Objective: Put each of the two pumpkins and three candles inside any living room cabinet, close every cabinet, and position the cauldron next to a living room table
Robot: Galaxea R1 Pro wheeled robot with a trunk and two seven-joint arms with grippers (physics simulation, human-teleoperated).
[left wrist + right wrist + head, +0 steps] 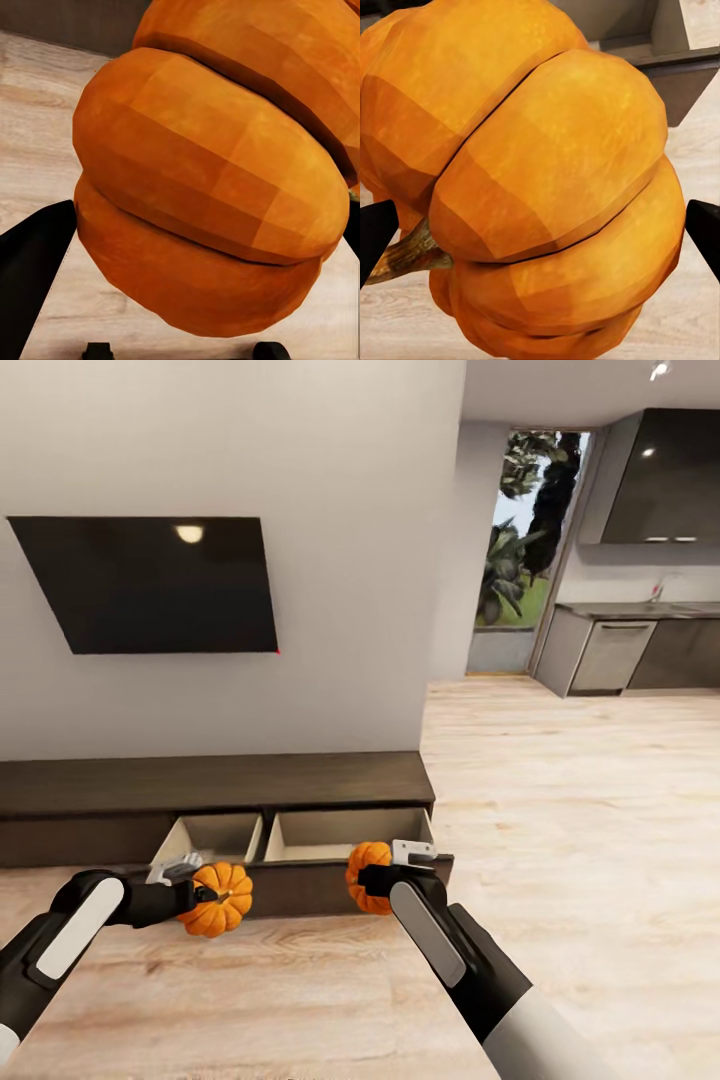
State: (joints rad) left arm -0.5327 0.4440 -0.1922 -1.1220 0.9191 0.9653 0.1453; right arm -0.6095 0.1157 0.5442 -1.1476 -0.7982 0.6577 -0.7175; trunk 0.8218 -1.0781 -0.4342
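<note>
I have a pumpkin in each arm. My left gripper (205, 895) has its jaws closed on the left pumpkin (216, 899), held low over the wooden floor (300, 980) just in front of the cabinet (210, 785). In the left wrist view the left pumpkin (217, 180) bulges between the dark fingers (34, 277), with pale floorboards behind it.

My right gripper (375, 880) grips the right pumpkin (366, 873) in front of the cabinet's right drawer (345, 835). In the right wrist view the right pumpkin (540, 187) shows its ribs and a short brown stem (409, 255), with a black fingertip (375, 232) at either side.

Both drawers of the low dark cabinet stand pulled out, showing their light tan insides; the left drawer (205, 838) lies just behind my left gripper. Above the cabinet a black television (150, 585) hangs on the grey wall. Off to the right, the floor runs towards a kitchen counter (640, 610) with dark units.
</note>
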